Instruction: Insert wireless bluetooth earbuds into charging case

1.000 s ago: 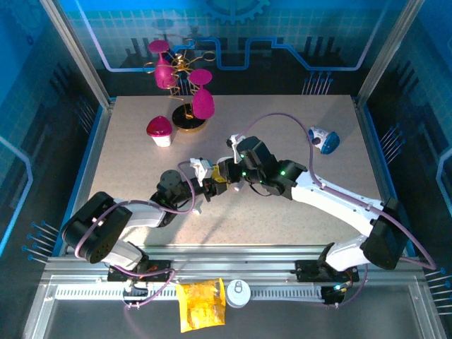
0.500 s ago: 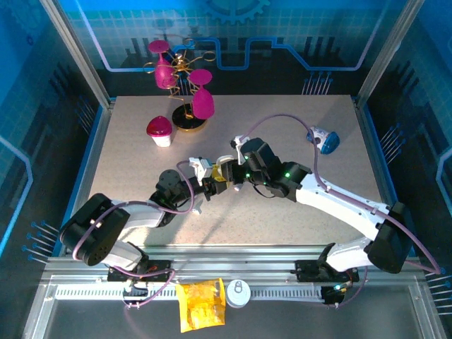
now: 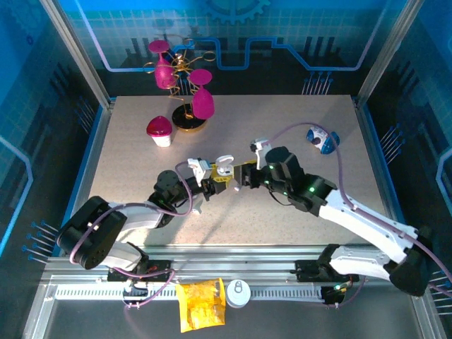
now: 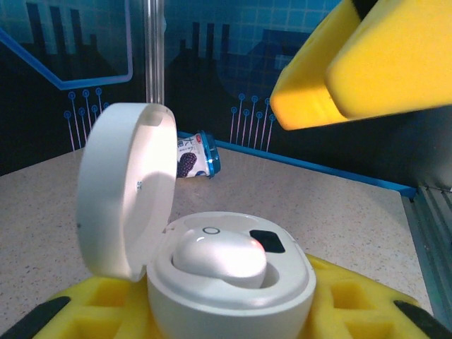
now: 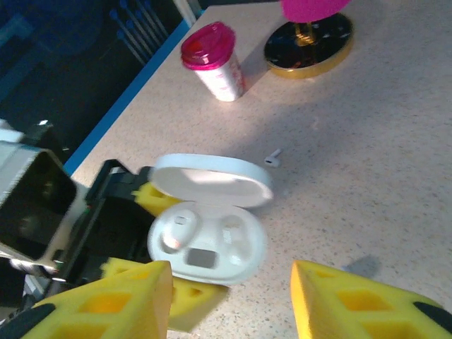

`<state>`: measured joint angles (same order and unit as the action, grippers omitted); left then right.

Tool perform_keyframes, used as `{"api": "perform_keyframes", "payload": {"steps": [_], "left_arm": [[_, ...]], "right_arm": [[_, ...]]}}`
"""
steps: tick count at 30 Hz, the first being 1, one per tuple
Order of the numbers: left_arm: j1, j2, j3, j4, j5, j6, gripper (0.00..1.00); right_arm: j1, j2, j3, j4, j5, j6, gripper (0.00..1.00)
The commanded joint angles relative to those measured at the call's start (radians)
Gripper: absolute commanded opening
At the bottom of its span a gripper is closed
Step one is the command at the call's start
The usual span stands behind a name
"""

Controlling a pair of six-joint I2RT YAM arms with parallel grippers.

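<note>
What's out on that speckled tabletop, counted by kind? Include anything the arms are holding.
Charging case, open: 1
Earbuds: 2, the seated earbud in the case and the loose earbud on the table
Cup with magenta lid: 1
Magenta-and-gold ornament: 1
Blue-and-white tub on its side: 1
Total: 6

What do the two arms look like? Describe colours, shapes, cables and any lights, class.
Both the left arm and right arm have white links between rounded black joints, each trailing a looping lilac cable. Small green lights glow on the right arm. The left gripper and right gripper have jaws faced with blocky yellow pads.
</note>
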<state>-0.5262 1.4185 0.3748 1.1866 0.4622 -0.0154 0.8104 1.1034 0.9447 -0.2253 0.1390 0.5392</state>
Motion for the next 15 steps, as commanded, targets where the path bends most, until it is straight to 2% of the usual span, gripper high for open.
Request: {"api": "perform_keyframes", "payload": {"steps": [1,7,15], "left_arm": [[0.015,-0.046,-0.015,0.022,0.028,0.031,0.27],[0.046,-0.087,-0.022,-0.002,0.037,0.008,0.27],[0.083,-0.125,-0.031,-0.011,0.051,-0.027,0.27]], "right_arm": [[-0.056,-0.075,-0.093,0.065,0.036,0.014,0.5],[-0.168,-0.078,-0.206,0.073,-0.034,0.077,0.52],[-0.182,0.173,-0.204,0.128,-0.136,0.057,0.54]]}}
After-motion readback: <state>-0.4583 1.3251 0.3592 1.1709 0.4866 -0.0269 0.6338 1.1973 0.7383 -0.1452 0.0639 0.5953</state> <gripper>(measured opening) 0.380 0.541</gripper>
